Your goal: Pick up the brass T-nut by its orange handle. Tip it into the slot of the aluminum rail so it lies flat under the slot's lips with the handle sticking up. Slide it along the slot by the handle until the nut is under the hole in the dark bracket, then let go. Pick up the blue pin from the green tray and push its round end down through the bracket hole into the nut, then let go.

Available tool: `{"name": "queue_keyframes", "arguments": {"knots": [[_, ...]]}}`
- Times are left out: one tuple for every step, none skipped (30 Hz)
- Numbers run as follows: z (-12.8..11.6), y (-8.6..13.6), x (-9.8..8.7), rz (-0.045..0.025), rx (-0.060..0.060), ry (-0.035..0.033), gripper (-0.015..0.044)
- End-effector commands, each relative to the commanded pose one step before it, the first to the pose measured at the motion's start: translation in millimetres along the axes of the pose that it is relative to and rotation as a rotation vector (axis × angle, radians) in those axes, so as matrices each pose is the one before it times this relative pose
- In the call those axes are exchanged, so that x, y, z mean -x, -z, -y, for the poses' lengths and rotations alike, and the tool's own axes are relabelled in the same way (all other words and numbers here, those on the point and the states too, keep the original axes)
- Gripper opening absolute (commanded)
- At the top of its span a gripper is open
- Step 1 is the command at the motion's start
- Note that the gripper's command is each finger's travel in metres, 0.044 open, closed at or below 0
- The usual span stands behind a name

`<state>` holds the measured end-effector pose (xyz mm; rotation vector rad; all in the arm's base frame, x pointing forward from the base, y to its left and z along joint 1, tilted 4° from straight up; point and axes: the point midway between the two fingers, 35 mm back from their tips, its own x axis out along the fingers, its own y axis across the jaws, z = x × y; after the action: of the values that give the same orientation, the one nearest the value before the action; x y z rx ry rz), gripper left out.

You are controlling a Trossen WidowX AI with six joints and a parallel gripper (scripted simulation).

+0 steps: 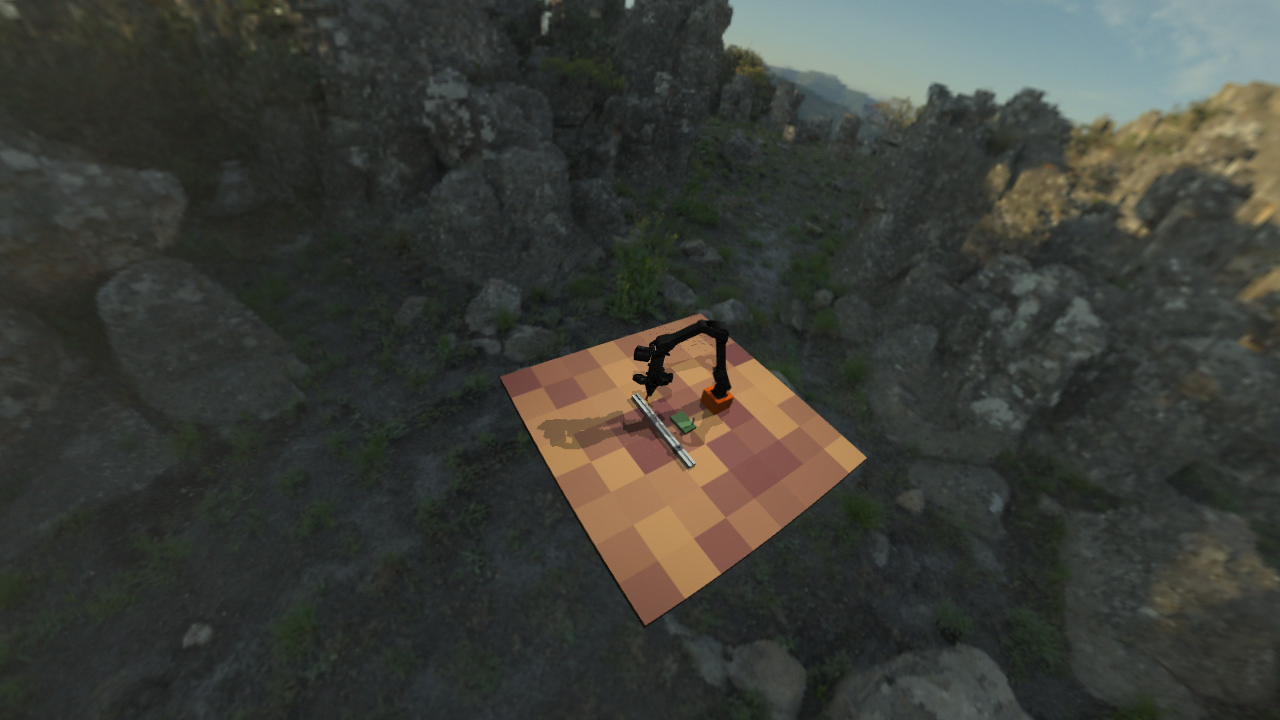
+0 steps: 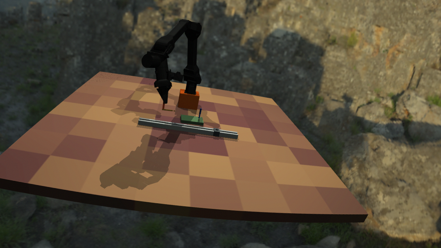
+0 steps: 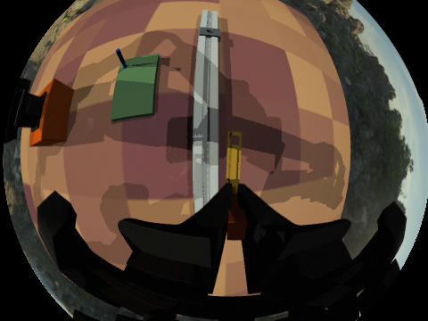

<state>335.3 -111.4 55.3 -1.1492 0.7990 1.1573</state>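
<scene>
The black parallel-jaw gripper (image 1: 649, 395) (image 2: 165, 103) (image 3: 234, 188) grips the orange handle (image 2: 163, 106) (image 3: 236, 225) of the brass T-nut (image 2: 168, 110) (image 3: 234, 163). Lowered untilted or off-line, the nut could catch the aluminum rail's (image 1: 663, 431) (image 2: 188, 128) (image 3: 213, 94) lips and twist

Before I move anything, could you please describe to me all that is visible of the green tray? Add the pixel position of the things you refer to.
The green tray (image 1: 682, 420) (image 2: 188, 118) (image 3: 134, 98) is a low rectangular block, matte and partly shadowed; its material is unclear. It lies flat between the orange base (image 1: 716, 402) (image 2: 188, 100) (image 3: 58, 111) and the rail (image 1: 663, 430) (image 2: 185, 128) (image 3: 215, 67), touching neither. The blue pin (image 1: 692, 421) (image 2: 200, 113) (image 3: 120, 58) stands at its end nearer the bracket (image 2: 216, 132) (image 3: 209, 32).
</scene>
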Motion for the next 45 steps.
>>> {"name": "queue_keyframes", "arguments": {"knots": [[-1.78,-1.23,-0.03,0.00524,0.0056,0.01362,-0.0150],[-0.19,0.05,-0.03,0.00012,0.0008,0.00335,-0.0150],[-0.19,0.05,-0.03,0.00011,0.0008,0.00335,-0.0150],[-0.20,0.05,-0.03,0.00011,0.0008,0.00335,-0.0150],[-0.20,0.05,-0.02,0.00010,0.0009,0.00335,-0.0150],[-0.20,0.04,-0.02,0.00010,0.0009,0.00334,-0.0150],[-0.20,0.04,-0.02,0.00009,0.0009,0.00334,-0.0150],[-0.20,0.04,-0.02,0.00009,0.0009,0.00334,-0.0150],[-0.20,0.04,-0.02,0.00008,0.0009,0.00334,-0.0150],[-0.20,0.04,-0.02,0.00008,0.0009,0.00334,-0.0150],[-0.20,0.04,-0.01,0.00007,0.0009,0.00334,-0.0150],[-0.21,0.04,-0.01,0.00007,0.0009,0.00334,-0.0150],[-0.21,0.03,-0.01,0.00006,0.0009,0.00333,-0.0150],[-0.21,0.03,-0.01,0.00006,0.0009,0.00333,-0.0150],[-0.21,0.03,-0.01,0.00005,0.0009,0.00333,-0.0150],[-0.21,0.03,-0.01,0.00005,0.0009,0.00333,-0.0150],[-0.21,0.03,0.00,0.00004,0.0009,0.00333,-0.0150],[-0.21,0.03,0.00,0.00004,0.0009,0.00332,-0.0150],[-0.21,0.02,0.00,0.00003,0.0009,0.00332,-0.0150],[-0.21,0.02,0.00,0.00003,0.0009,0.00332,-0.0150],[-0.22,0.02,0.00,0.00002,0.0009,0.00332,-0.0150],[-0.22,0.02,0.00,0.00002,0.0010,0.00332,-0.0150],[-0.22,0.02,0.01,0.00001,0.0010,0.00332,-0.0150],[-0.22,0.02,0.01,0.00001,0.0010,0.00331,-0.0150],[-0.22,0.02,0.01,0.00000,0.0010,0.00331,-0.0150],[-0.22,0.01,0.01,0.00000,0.0010,0.00331,-0.0150],[-0.22,0.01,0.01,-0.00001,0.0010,0.00331,-0.0150],[-0.22,0.01,0.01,-0.00001,0.0010,0.00331,-0.0150],[-0.22,0.01,0.02,-0.00002,0.0010,0.00330,-0.0150],[-0.23,0.01,0.02,-0.00002,0.0010,0.00330,-0.0150],[-0.23,0.01,0.02,-0.00003,0.0010,0.00330,-0.0150],[-0.23,0.00,0.02,-0.00003,0.0010,0.00330,-0.0150],[-0.23,0.00,0.02,-0.00004,0.0010,0.00330,-0.0150],[-0.23,0.00,0.02,-0.00004,0.0010,0.00329,-0.0150],[-0.23,0.00,0.03,-0.00005,0.0010,0.00329,-0.0150],[-0.23,0.00,0.03,-0.00005,0.0010,0.00329,-0.0150],[-0.23,0.00,0.03,-0.00006,0.0010,0.00329,-0.0150],[-0.24,-0.03,0.01,-0.00011,0.0008,0.00313,-0.0150],[-0.24,-0.03,0.01,-0.00011,0.0008,0.00313,-0.0150],[-0.24,-0.03,0.01,-0.00012,0.0008,0.00313,-0.0150],[-0.24,-0.04,0.01,-0.00012,0.0008,0.00312,-0.0150],[-0.24,-0.04,0.01,-0.00012,0.0008,0.00312,-0.0150],[-0.24,-0.04,0.01,-0.00013,0.0008,0.00312,-0.0150],[-0.24,-0.04,0.02,-0.00013,0.0008,0.00312,-0.0150],[-0.24,-0.04,0.02,-0.00013,0.0008,0.00312,-0.0150]]}}
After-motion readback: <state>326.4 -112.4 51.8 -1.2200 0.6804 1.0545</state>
